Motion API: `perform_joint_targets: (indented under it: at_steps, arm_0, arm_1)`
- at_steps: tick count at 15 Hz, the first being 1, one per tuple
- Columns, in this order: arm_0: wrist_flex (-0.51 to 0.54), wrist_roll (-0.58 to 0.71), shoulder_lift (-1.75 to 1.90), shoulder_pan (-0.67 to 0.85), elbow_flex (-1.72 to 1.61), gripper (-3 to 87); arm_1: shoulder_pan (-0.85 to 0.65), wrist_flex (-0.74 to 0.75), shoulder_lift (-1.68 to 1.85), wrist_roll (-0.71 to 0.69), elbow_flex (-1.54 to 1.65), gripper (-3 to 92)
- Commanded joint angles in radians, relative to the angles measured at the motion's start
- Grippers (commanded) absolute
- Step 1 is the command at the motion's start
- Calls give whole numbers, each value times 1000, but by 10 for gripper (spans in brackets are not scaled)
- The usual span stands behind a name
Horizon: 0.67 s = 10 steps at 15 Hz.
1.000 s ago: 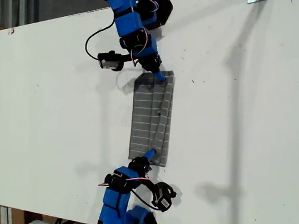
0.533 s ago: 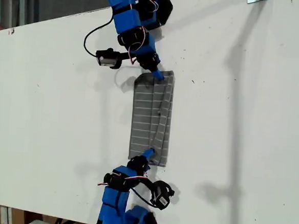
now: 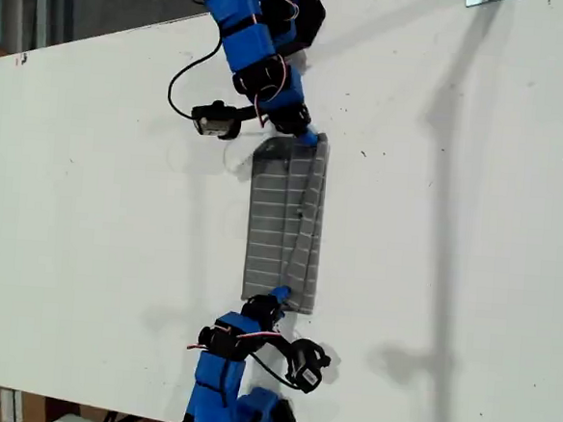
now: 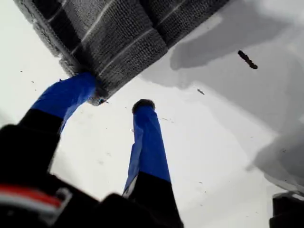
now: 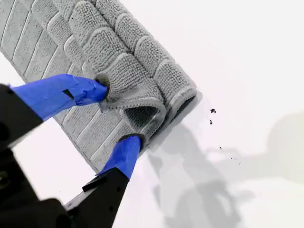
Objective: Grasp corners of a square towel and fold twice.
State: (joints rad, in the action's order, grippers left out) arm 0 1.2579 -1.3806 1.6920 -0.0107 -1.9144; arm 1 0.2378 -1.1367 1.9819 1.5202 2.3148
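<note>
**Corner grasp ahead of the second fold: both grippers open**

The towel (image 3: 281, 221) lies as a narrow strip on the table (image 3: 454, 233), one long side doubled over, so the first fold looks done and the second is pending. An arm sits at each short end in the exterior view, but which arm is which cannot be told.

The second gripper (image 5: 115, 114) is open, with a bunched, layered corner (image 5: 137, 102) between its tips.

The first gripper (image 4: 118, 95) is spread. One finger (image 4: 71, 97) touches the towel's hemmed edge just ahead of it. The other rests on bare table beside the cloth, holding nothing.

Likely next move: the first gripper needs to get onto its corner and both must close before any lift.
</note>
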Motion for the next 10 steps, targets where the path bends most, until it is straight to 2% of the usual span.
perform_joint_targets:
  at_steps: [1, 6, 10]
  arm_0:
    - [-20, -8, 52, -17, -6, 200]
    - [-29, 3, 64, -12, -31, 200]
    - [-43, -2, 69, -18, -46, 200]
  arm_1:
    - [-2, 15, -81, -18, -110, 227]
    - [-61, 52, -143, -66, -112, 214]
    - [-44, 106, -141, -55, -74, 187]
